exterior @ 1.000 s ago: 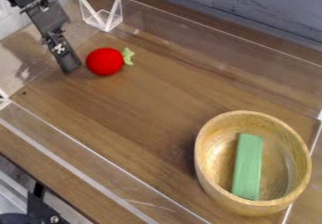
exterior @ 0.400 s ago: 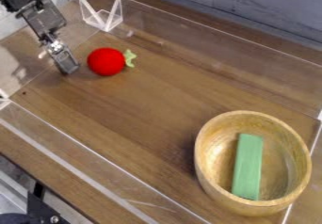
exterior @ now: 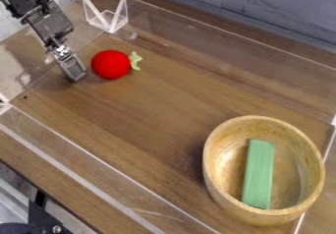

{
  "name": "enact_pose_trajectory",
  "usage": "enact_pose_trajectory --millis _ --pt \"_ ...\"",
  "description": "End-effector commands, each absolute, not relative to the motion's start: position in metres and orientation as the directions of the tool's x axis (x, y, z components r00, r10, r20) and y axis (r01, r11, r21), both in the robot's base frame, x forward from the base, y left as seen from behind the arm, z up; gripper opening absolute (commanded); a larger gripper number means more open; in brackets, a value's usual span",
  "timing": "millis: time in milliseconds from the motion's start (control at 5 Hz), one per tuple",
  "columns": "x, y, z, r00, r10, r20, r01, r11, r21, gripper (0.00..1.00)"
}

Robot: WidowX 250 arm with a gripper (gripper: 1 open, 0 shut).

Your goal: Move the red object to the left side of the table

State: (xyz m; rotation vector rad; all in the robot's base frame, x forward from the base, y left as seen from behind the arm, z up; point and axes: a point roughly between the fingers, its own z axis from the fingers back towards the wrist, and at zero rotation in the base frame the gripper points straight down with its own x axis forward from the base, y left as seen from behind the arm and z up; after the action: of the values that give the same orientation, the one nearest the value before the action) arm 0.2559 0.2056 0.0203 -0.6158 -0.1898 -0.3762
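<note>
The red object (exterior: 113, 64), a small round toy fruit with a green stem, lies on the brown wood-grain table (exterior: 157, 110) near its far left corner. My gripper (exterior: 71, 71) stands just to the left of it, tips close to the tabletop. Its jaws are shut and hold nothing; a small gap separates them from the fruit.
A round light-wood bowl (exterior: 223, 174) sits at the near right with a green rectangular block (exterior: 260, 173) lying inside it. Low clear acrylic walls (exterior: 108, 14) border the table, with one corner close behind the fruit.
The gripper turned and shifted a little, then settled beside the fruit. The red object has shifted very slightly to the right.
</note>
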Motion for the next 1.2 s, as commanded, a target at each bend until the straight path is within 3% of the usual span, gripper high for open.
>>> enact_pose_trajectory --millis 0,1000 --pt "0.241 0.223 0.027 0.928 -0.249 0.278 0.36 0.792 -0.493 0.0" --pt "0.234 0.241 0.03 0.959 -0.153 0.237 0.263 0.791 -0.552 0.0"
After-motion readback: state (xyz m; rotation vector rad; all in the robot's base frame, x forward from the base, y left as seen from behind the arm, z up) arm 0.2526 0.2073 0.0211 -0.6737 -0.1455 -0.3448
